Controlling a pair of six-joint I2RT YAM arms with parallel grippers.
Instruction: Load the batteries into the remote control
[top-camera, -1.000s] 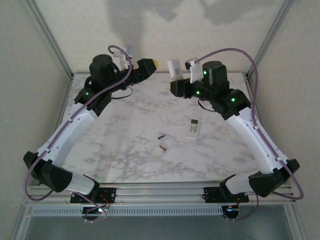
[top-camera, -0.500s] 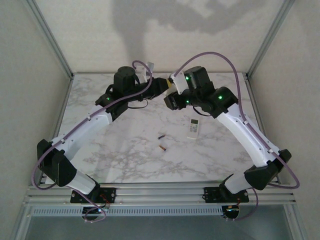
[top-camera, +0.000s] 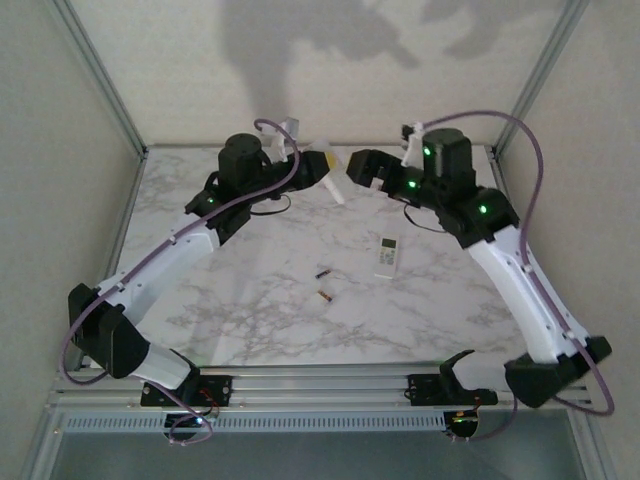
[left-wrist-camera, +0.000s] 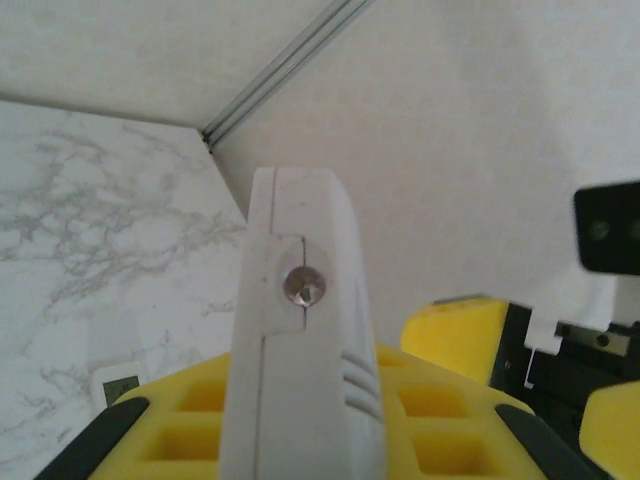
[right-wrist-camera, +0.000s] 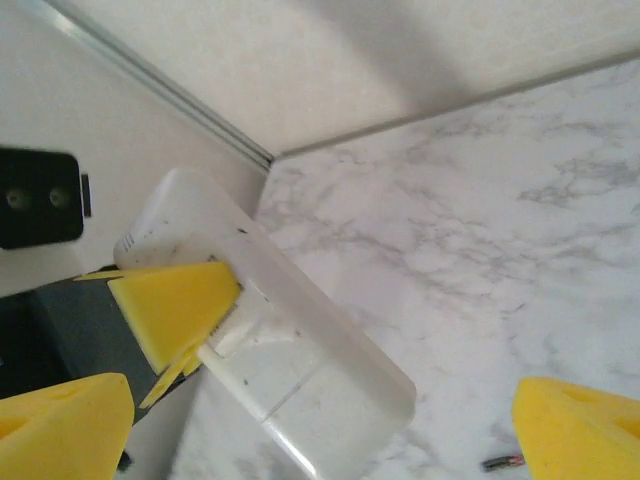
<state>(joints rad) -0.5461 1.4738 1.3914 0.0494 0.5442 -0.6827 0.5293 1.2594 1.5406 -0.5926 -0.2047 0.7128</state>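
Remote (top-camera: 336, 187) is held clamped aloft by left gripper (top-camera: 326, 170); right gripper (top-camera: 354, 166) is spread wide, empty.
Batteries (top-camera: 322, 272), two seen, are laid on table (top-camera: 250, 300): judged light, stiff, slick, roll-prone; best taken across the barrel's middle.

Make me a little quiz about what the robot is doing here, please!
1. True or false: the left gripper is shut on a white remote, holding it up in the air.
2. How many batteries can you see lying on the table from above? A) one B) two C) five
3. Fill in the blank: the right gripper is ____ (open or shut).

Key: 1 true; 2 B; 3 open.
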